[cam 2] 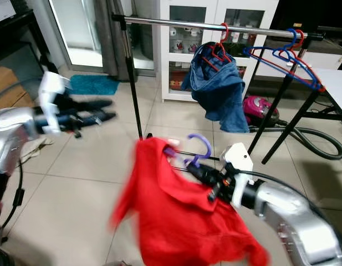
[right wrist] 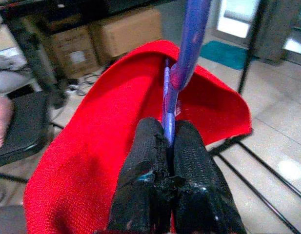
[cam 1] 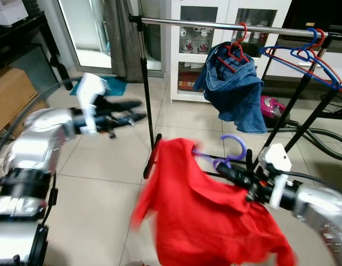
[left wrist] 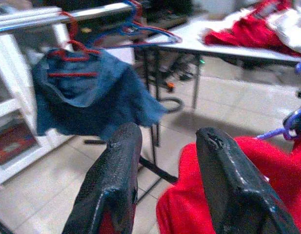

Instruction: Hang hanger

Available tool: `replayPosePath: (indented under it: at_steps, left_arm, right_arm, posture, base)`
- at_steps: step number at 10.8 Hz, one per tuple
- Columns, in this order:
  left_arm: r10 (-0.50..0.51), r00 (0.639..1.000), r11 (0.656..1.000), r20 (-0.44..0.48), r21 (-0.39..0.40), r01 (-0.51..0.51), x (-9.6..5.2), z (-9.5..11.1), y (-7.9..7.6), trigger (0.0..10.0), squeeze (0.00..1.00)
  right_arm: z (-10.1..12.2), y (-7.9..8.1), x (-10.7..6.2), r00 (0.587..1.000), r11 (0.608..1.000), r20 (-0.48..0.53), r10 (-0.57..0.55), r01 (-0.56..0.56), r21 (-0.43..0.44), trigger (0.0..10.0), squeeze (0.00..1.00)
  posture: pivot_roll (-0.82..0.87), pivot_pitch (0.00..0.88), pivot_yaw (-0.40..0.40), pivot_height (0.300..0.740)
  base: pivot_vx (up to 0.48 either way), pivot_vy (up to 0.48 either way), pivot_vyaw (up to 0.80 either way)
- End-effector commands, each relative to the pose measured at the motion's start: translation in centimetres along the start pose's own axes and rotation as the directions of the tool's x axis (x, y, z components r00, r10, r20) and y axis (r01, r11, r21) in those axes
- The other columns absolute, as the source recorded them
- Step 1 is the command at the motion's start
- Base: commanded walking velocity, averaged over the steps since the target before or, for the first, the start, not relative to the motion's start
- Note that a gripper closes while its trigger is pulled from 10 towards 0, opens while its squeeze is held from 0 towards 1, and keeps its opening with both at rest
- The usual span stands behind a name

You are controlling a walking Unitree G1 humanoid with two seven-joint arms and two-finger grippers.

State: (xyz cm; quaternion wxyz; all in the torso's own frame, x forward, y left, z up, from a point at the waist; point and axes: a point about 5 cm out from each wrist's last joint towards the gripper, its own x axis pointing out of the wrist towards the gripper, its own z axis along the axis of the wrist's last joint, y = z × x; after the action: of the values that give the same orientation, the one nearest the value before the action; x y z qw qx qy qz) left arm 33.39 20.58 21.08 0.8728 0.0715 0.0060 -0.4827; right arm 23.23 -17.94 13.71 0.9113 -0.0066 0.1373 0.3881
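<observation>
A purple hanger (cam 1: 233,151) carries a red shirt (cam 1: 204,216) low in front of me. My right gripper (cam 1: 221,165) is shut on the hanger just below its hook, seen close in the right wrist view (right wrist: 169,139). The clothes rail (cam 1: 215,24) runs across the top, well above the hanger. My left gripper (cam 1: 138,110) is held out to the left of the rack post, open with nothing between its fingers (left wrist: 111,185). The shirt is blurred.
On the rail hang a red hanger with a blue denim garment (cam 1: 234,91) and a few bare blue and red hangers (cam 1: 306,58). A white cabinet (cam 1: 215,50) stands behind. A vacuum cleaner (cam 1: 273,108) and hose lie at the right, a cardboard box (cam 1: 10,97) at the left.
</observation>
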Motion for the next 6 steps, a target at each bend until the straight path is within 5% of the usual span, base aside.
replayPosePath:
  at_steps: [1, 2, 3, 4, 6]
  left_arm:
    - [0.04, 0.999, 0.999, 0.004, 0.026, -0.04, -0.5, 0.3, 0.2, 10.0, 0.0]
    - [0.06, 0.998, 0.998, -0.001, 0.034, -0.06, -0.7, 0.1, 0.2, 10.0, 0.0]
    - [0.146, 0.989, 0.989, -0.032, 0.038, -0.144, -0.5, -1.4, -0.9, 10.0, 0.0]
    - [0.208, 0.976, 0.978, -0.063, -0.004, -0.208, 0.3, -3.4, -3.6, 10.0, 0.0]
    - [0.316, 0.947, 0.947, -0.062, -0.042, -0.319, 1.4, -5.7, -6.7, 10.0, 0.0]
  right_arm:
    - [0.3, -0.6, 0.0, 0.998, 0.998, 0.011, -0.063, 0.063, -0.018, 10.0, 0.0]
    - [0.1, -0.9, 0.1, 0.996, 0.995, 0.004, -0.094, 0.094, -0.016, 10.0, 0.0]
    - [-0.2, -1.8, 0.8, 0.963, 0.965, 0.052, -0.263, 0.261, 0.039, 10.0, 0.0]
    - [-0.4, -2.1, 1.5, 0.905, 0.911, 0.12, -0.407, 0.395, 0.115, 10.0, 0.0]
    - [-0.1, -1.6, 1.8, 0.865, 0.883, 0.19, -0.464, 0.434, 0.18, 10.0, 0.0]
  posture:
    - [0.03, 0.0, 0.04, 0.74]
    - [0.04, 0.0, 0.039, 0.74]
    - [0.04, 0.0, 0.041, 0.74]
    - [0.05, 0.0, 0.045, 0.74]
    - [0.05, 0.0, 0.045, 0.74]
  base:
    - [0.0, 0.0, 0.0]
    - [0.0, 0.0, 0.0]
    - [0.0, 0.0, 0.0]
    - [0.0, 0.0, 0.0]
    - [0.0, 0.0, 0.0]
